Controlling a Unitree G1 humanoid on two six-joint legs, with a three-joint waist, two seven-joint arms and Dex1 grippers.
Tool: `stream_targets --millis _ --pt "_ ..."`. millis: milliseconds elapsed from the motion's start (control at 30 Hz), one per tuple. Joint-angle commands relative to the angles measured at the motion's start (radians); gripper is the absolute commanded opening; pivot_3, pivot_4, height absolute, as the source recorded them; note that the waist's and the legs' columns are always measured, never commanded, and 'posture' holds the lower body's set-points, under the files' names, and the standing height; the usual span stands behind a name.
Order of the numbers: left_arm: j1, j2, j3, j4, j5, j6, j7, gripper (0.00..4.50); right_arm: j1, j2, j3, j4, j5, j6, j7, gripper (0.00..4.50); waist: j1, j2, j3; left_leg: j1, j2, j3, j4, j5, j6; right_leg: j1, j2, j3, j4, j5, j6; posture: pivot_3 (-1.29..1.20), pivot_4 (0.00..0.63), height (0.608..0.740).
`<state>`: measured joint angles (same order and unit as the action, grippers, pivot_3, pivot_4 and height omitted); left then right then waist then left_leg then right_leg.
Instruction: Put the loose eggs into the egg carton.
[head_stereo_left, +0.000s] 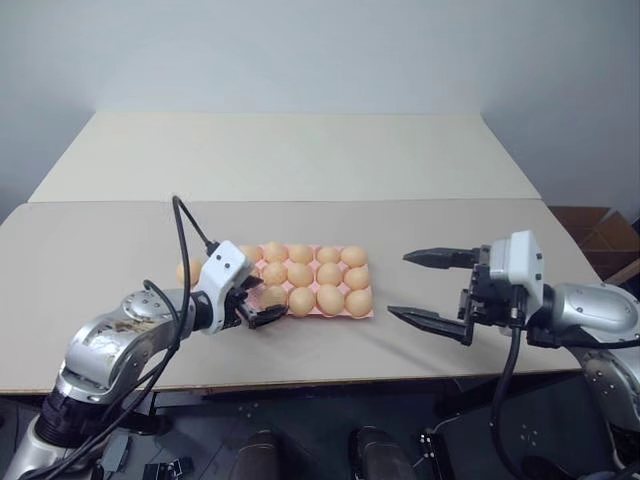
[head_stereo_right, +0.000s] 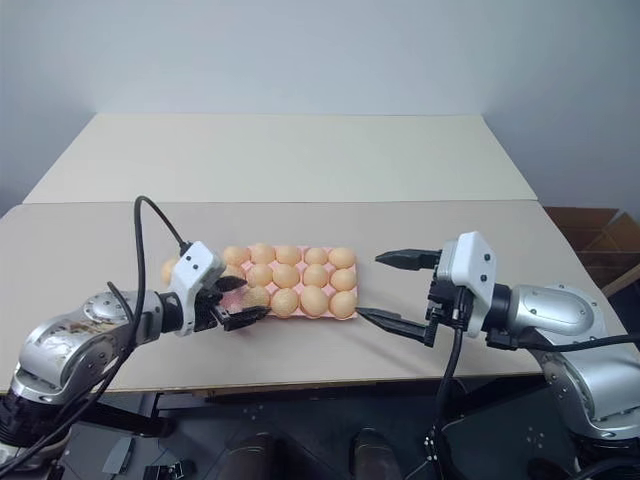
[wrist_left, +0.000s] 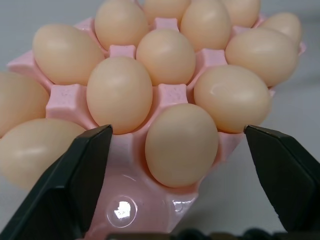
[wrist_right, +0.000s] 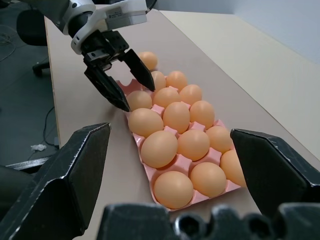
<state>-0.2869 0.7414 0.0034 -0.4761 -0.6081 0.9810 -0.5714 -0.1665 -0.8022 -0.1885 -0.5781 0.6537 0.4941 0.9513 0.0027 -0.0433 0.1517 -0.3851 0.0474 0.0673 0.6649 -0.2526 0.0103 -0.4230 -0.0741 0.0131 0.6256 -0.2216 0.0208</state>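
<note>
Flat pink lidless egg carton (head_stereo_left: 366, 312) sits centre frame in the head views on the light beige tabletop (head_stereo_left: 300, 160), long side running left to right. Nearly all of its round cups hold smooth pale orange-tan eggs (head_stereo_left: 330, 298). Right wrist view shows fourteen in the cups; the corner cup next to the left gripper looks empty, glossy pink plastic visible in the left wrist view.

One loose pale orange-tan egg (wrist_right: 148, 59) lies on the table just beyond the carton's left end, partly hidden behind the left gripper housing in the head views, apart from the carton as far as can be seen.

Left gripper (head_stereo_left: 258, 305), white housing with two black fingers, is at the carton's lower-left corner in the left eye view, fingers spread wide and holding nothing. Left wrist view: the two black fingertips (wrist_left: 75, 175) stand either side of the near corner of the carton, a seated egg (wrist_left: 181, 144) between them, not touched by either.

Right gripper (head_stereo_left: 432, 290), white housing and black fingers, hovers at centre-right of the left eye view, just off the carton's right end, pointing toward it. Fingers wide apart, empty, clear of the carton and eggs. Right wrist view looks down the length of the carton with the left gripper at the far end.
</note>
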Motion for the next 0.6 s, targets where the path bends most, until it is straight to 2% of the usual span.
stream_targets --millis 33,167,367,467,600 --pt "0.028 0.021 0.133 -0.080 -0.058 -0.012 -0.024 4.46 -0.003 -0.006 -0.030 -0.028 0.033 -0.004 -0.003 4.50 -0.001 0.000 0.000 0.000 0.000 0.000 0.000 0.000 0.000 0.000 0.000 0.000 0.000 0.000 0.000 0.00 0.150 0.740" --pt "0.132 0.073 0.310 -0.122 -0.087 -0.078 -0.100 4.46 -0.004 -0.007 -0.022 -0.012 0.034 -0.016 0.019 4.50 -0.005 0.000 0.000 0.000 0.000 -0.001 0.000 0.000 0.000 0.000 0.000 0.000 0.000 0.000 0.000 0.00 0.150 0.740" --pt "0.426 0.162 0.660 -0.082 -0.098 -0.233 -0.402 4.46 -0.017 -0.008 -0.006 0.060 0.018 -0.026 0.059 4.50 -0.014 0.000 0.000 0.001 0.001 0.000 0.000 0.000 0.000 0.000 -0.001 0.000 0.000 -0.001 -0.001 0.00 0.150 0.740" --pt "0.566 0.111 0.823 -0.067 -0.090 -0.353 -0.493 4.46 -0.022 -0.005 -0.001 0.099 0.004 -0.033 0.063 4.50 -0.014 0.001 0.000 0.001 0.001 0.002 0.000 0.000 0.000 -0.001 -0.001 0.000 0.000 -0.004 -0.007 0.00 0.150 0.740" --pt "0.778 0.099 0.981 -0.010 -0.137 -0.333 -0.650 4.46 0.007 -0.012 -0.011 0.121 0.002 -0.047 0.096 4.50 -0.010 0.000 0.000 0.001 0.002 0.003 0.000 0.000 0.000 0.000 -0.001 -0.001 0.000 -0.005 -0.008 0.00 0.150 0.740"
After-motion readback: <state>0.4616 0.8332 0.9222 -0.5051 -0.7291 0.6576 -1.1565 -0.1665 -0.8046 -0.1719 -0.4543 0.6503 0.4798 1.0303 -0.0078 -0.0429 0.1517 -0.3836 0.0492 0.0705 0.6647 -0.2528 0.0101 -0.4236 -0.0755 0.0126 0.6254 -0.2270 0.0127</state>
